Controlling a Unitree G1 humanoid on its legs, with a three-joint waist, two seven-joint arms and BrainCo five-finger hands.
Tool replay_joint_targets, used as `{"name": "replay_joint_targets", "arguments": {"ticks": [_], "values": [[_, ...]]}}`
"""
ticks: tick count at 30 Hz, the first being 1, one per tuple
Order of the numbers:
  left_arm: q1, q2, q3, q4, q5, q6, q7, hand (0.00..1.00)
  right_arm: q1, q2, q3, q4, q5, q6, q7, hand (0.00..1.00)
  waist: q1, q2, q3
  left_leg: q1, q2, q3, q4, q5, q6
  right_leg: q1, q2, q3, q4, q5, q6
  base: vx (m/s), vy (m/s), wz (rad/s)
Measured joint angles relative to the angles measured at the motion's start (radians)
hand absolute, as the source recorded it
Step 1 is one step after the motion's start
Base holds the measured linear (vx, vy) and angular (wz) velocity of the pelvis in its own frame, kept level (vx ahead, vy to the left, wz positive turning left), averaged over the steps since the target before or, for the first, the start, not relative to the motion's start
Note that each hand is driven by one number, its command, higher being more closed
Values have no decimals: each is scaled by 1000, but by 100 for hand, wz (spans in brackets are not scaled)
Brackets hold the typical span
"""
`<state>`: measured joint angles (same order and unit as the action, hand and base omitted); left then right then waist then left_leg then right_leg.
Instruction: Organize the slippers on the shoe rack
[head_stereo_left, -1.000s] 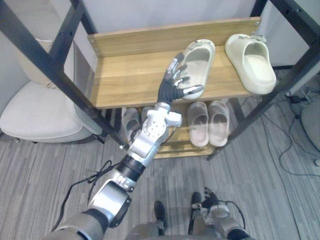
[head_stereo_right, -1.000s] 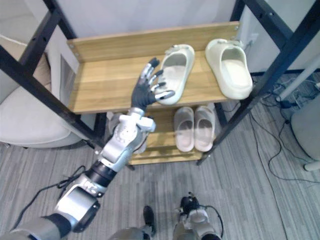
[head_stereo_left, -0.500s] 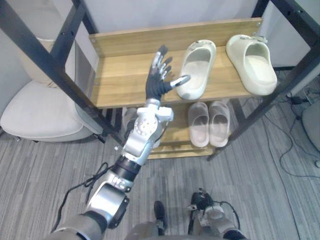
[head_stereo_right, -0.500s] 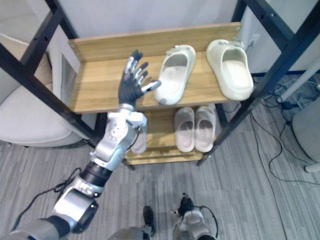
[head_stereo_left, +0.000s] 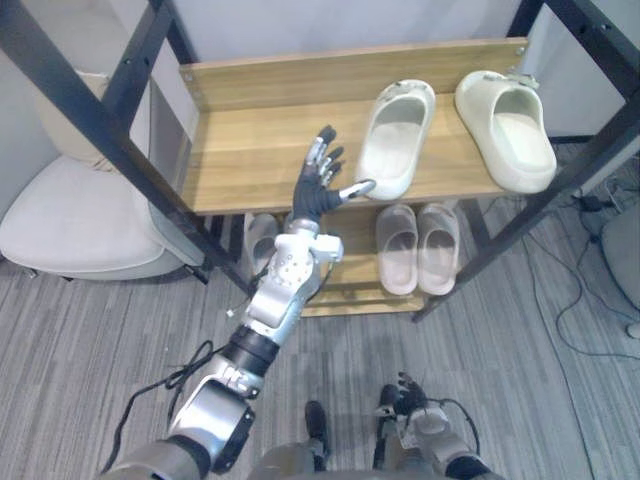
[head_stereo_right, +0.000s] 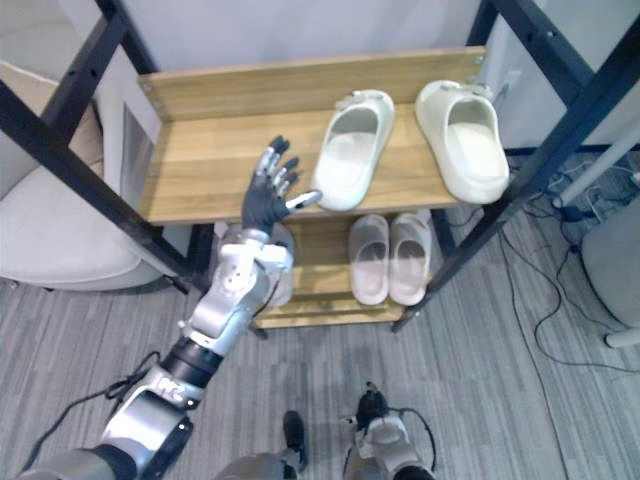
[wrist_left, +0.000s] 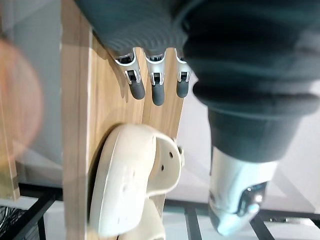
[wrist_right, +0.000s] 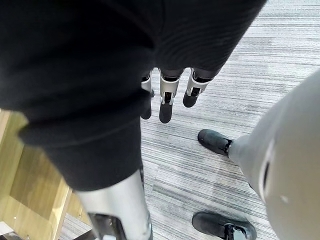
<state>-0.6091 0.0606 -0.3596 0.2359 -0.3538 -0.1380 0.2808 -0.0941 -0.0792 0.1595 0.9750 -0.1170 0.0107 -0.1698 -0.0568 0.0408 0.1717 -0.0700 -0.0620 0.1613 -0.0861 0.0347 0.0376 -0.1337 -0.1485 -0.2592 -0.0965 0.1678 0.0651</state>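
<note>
- Left eye view: your left robot hand (head_stereo_left: 314, 193) hangs open over the front edge of the shoe rack's top shelf (head_stereo_left: 250, 150), with its fingers spread, its thumb out and nothing held. The nearer cream slipper (head_stereo_left: 395, 138) lies on the thumb side, its heel just beside the thumb tip; I cannot tell whether they touch. Its long axis runs from the front edge to the back wall, with the heel slanted toward the hand. The second cream slipper (head_stereo_left: 508, 135) lies beyond it, well apart from the hand, and the two splay apart toward the front edge.
- Right eye view: the wood on the finger side of the hand is bare. A pale pair (head_stereo_right: 388, 255) sits on the lower shelf below the thumb side. A chair (head_stereo_right: 50, 240) stands outside the rack.
- Left wrist view: the fingers (wrist_left: 158, 92) are straight over the wood, with the slipper past their tips and apart from them.
- Right wrist view: your right robot hand (wrist_right: 166, 107) hangs low over the grey carpet (wrist_right: 260, 65), its fingers straight and empty. The left is the nearer hand for any nudge.
</note>
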Motion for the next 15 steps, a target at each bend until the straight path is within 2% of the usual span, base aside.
{"name": "replay_joint_targets", "arguments": {"ticks": [15], "values": [[-111, -48, -67, 120, 0, -1, 0, 0, -7, 0, -4, 2, 1, 1, 0, 0, -19, -10, 4, 5, 1, 26, -1, -6, -9, -7, 3, 24, 0, 1, 0, 17, 3, -5]]}}
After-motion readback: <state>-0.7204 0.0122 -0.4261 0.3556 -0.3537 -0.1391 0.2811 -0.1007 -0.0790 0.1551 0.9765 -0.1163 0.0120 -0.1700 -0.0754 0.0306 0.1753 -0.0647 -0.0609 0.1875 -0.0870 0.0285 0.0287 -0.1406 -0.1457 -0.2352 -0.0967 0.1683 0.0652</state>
